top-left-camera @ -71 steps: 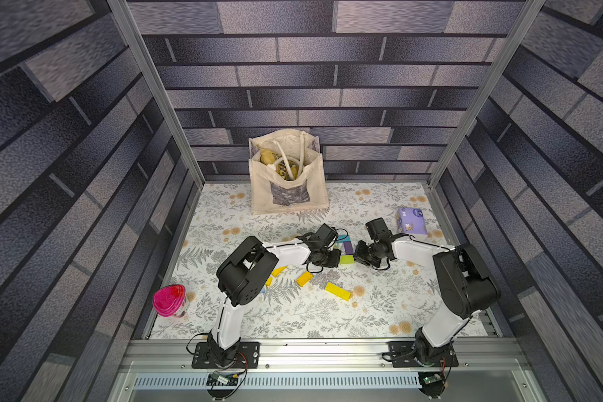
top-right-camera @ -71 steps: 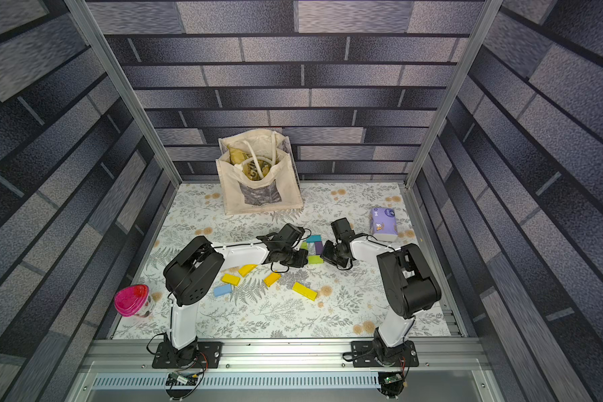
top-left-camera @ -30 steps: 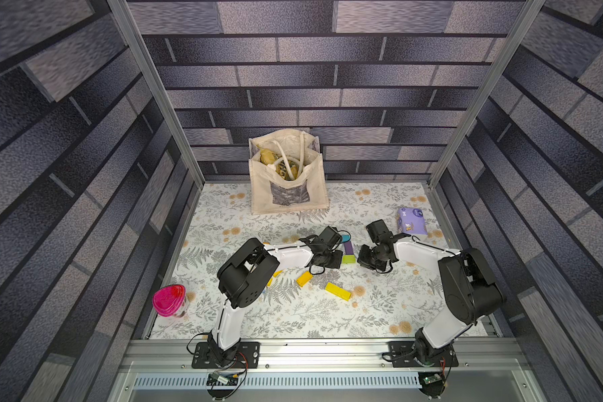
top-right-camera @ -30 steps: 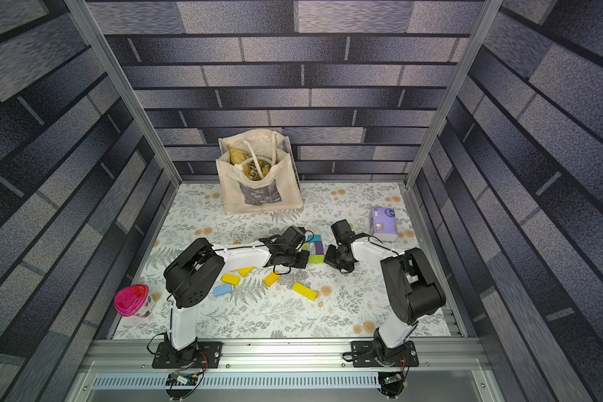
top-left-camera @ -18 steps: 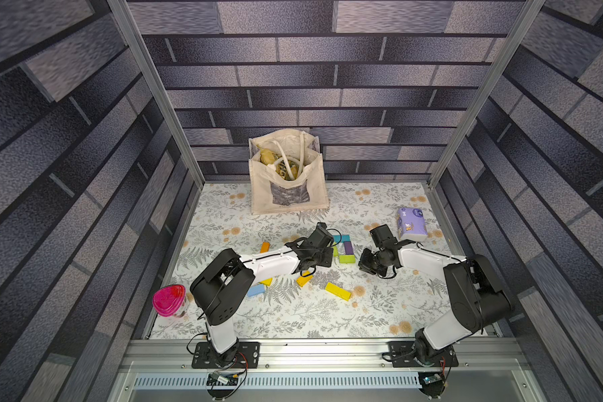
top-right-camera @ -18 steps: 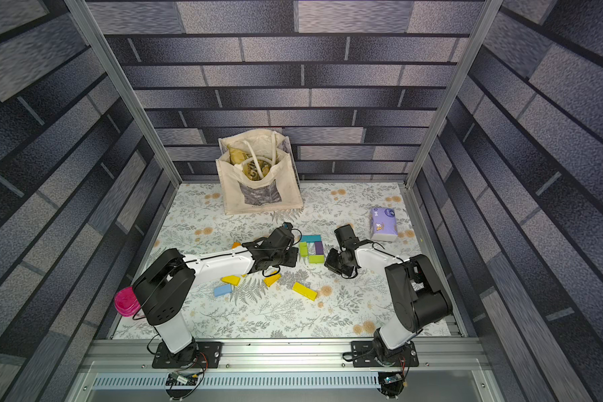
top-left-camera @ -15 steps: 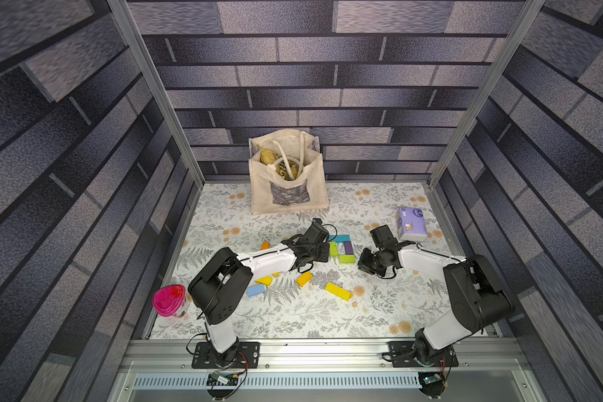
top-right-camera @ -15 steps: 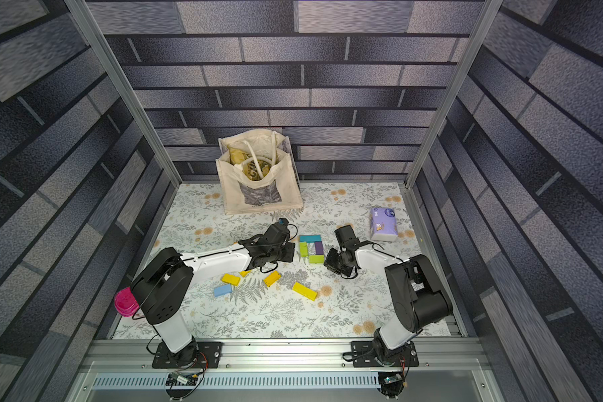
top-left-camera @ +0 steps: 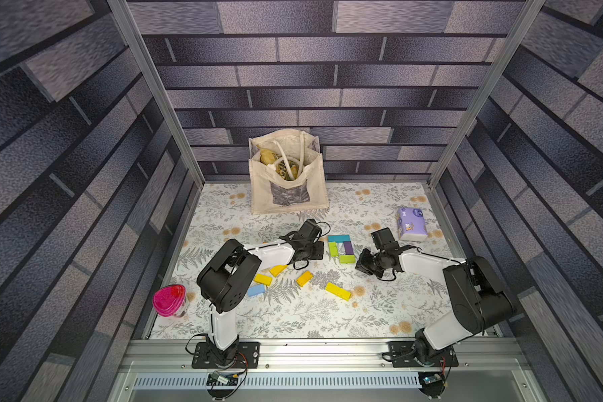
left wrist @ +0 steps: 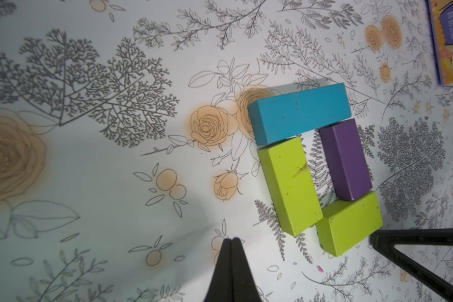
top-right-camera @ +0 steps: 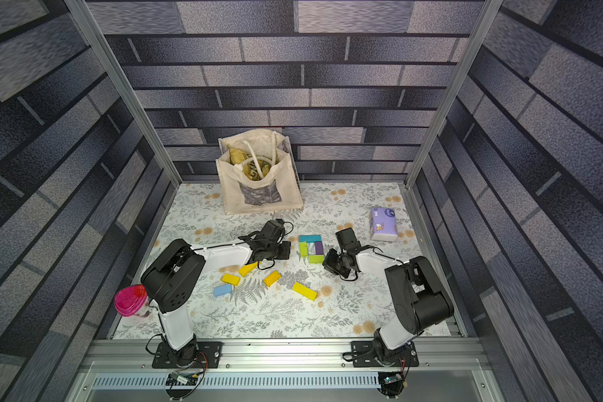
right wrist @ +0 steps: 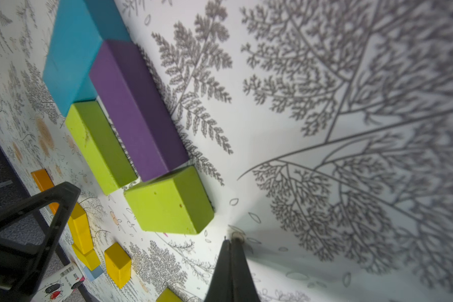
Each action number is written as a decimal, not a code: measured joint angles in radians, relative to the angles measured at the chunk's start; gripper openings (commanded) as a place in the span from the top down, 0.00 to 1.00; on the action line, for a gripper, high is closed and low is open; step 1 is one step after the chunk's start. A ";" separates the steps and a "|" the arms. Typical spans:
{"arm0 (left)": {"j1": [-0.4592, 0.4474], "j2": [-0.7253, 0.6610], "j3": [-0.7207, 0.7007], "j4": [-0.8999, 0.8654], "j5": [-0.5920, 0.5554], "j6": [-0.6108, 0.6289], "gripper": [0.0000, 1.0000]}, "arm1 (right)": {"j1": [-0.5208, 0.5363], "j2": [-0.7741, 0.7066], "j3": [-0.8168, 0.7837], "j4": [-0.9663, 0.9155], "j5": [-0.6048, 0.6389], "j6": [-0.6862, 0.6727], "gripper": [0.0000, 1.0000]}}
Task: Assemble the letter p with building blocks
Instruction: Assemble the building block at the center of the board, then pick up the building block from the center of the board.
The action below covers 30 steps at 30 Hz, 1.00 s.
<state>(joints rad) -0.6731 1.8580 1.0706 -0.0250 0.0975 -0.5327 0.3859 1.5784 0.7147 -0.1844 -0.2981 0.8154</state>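
Four building blocks (top-right-camera: 310, 238) form a rough hollow square at the middle of the bench (top-left-camera: 293, 323). A teal block (top-left-camera: 339, 238) lies on the side facing the back edge, and a long lime block (top-left-camera: 332, 249) and a purple block (top-left-camera: 348, 247) make the sides. A short lime block (top-left-camera: 347, 259) closes the square toward the front edge. The left claw (left wrist: 232, 239) and right claw (right wrist: 230, 239) flank the square, each clenched on nothing, tips pressed together in the wrist views. Loose blocks (top-left-camera: 262, 279) in yellow, orange and light blue lie scattered nearer the front edge. One yellow piece (top-left-camera: 278, 269) is partly tucked under the left arm (top-left-camera: 268, 252). A second orange block (right wrist: 41, 177) is almost wholly hidden by that arm from above, and the right wrist view shows only part of it. The tissue pack (top-left-camera: 411, 224), near the right edge, is cut off in the left wrist view.
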 measured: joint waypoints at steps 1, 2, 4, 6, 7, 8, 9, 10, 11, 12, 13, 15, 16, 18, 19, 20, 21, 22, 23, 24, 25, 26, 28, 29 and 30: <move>0.000 0.000 0.000 0.002 0.004 0.000 1.00 | 0.000 0.000 -0.006 0.011 -0.009 -0.001 1.00; 0.000 0.000 0.000 0.002 0.007 0.000 0.99 | 0.000 -0.002 -0.010 0.018 -0.016 -0.002 1.00; 0.000 -0.003 -0.003 0.002 0.012 -0.003 0.94 | 0.005 -0.012 -0.021 0.022 -0.022 -0.017 1.00; 0.000 -0.023 -0.023 0.002 0.014 -0.003 0.87 | 0.025 -0.034 -0.026 -0.013 -0.007 -0.051 0.91; 0.000 -0.040 -0.041 0.001 0.015 -0.003 0.83 | 0.042 -0.047 -0.026 -0.042 0.007 -0.074 0.85; 0.000 -0.055 -0.054 -0.001 0.015 -0.005 0.80 | 0.058 -0.060 -0.026 -0.067 0.019 -0.095 0.79; 0.000 -0.073 -0.068 -0.006 0.014 -0.009 0.77 | 0.076 -0.077 -0.026 -0.093 0.034 -0.118 0.71; 0.000 -0.089 -0.078 -0.009 0.013 -0.011 0.72 | 0.093 -0.097 -0.026 -0.119 0.045 -0.142 0.63; 0.000 -0.103 -0.086 -0.013 0.010 -0.013 0.68 | 0.107 -0.117 -0.025 -0.138 0.056 -0.162 0.56; 0.000 -0.117 -0.094 -0.014 0.007 -0.019 0.67 | 0.121 -0.139 -0.023 -0.155 0.067 -0.185 0.50; 0.000 -0.132 -0.102 -0.017 0.004 -0.022 0.66 | 0.134 -0.163 -0.020 -0.169 0.077 -0.205 0.45; 0.000 -0.164 -0.121 -0.023 -0.003 -0.022 0.60 | 0.154 -0.206 -0.014 -0.183 0.092 -0.232 0.38; 0.000 -0.177 -0.130 -0.026 -0.006 -0.021 0.56 | 0.161 -0.222 -0.013 -0.184 0.095 -0.242 0.36; 0.000 -0.206 -0.145 -0.039 -0.010 -0.025 0.53 | 0.175 -0.251 -0.009 -0.184 0.105 -0.261 0.34; 0.000 -0.215 -0.148 -0.047 -0.012 -0.024 0.52 | 0.180 -0.257 -0.006 -0.187 0.112 -0.270 0.33; 0.000 -0.221 -0.151 -0.055 -0.012 -0.023 0.51 | 0.185 -0.260 -0.001 -0.190 0.120 -0.278 0.33; -0.003 -0.226 -0.151 -0.068 -0.014 -0.019 0.49 | 0.186 -0.261 0.005 -0.194 0.135 -0.286 0.32; -0.008 -0.229 -0.151 -0.082 -0.021 -0.015 0.47 | 0.186 -0.261 0.008 -0.199 0.143 -0.293 0.32; -0.014 -0.230 -0.151 -0.101 -0.035 -0.008 0.45 | 0.186 -0.261 0.013 -0.206 0.155 -0.302 0.31; -0.026 -0.230 -0.151 -0.124 -0.053 0.002 0.43 | 0.186 -0.261 0.017 -0.212 0.162 -0.309 0.30; -0.040 -0.230 -0.151 -0.145 -0.069 0.008 0.43 | 0.187 -0.261 0.019 -0.214 0.164 -0.315 0.30; -0.060 -0.230 -0.151 -0.169 -0.089 0.012 0.42 | 0.187 -0.261 0.021 -0.216 0.163 -0.323 0.30; -0.096 -0.233 -0.151 -0.207 -0.121 0.019 0.41 | 0.198 -0.261 0.022 -0.220 0.159 -0.340 0.30; -0.111 -0.238 -0.154 -0.218 -0.134 0.019 0.40 | 0.211 -0.261 0.024 -0.226 0.160 -0.351 0.30; -0.125 -0.246 -0.161 -0.222 -0.141 0.020 0.39 | 0.234 -0.261 0.028 -0.235 0.165 -0.364 0.30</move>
<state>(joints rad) -0.7979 1.6119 0.9100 -0.2474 -0.0437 -0.5129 0.6197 1.3178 0.7425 -0.4194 -0.1333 0.4511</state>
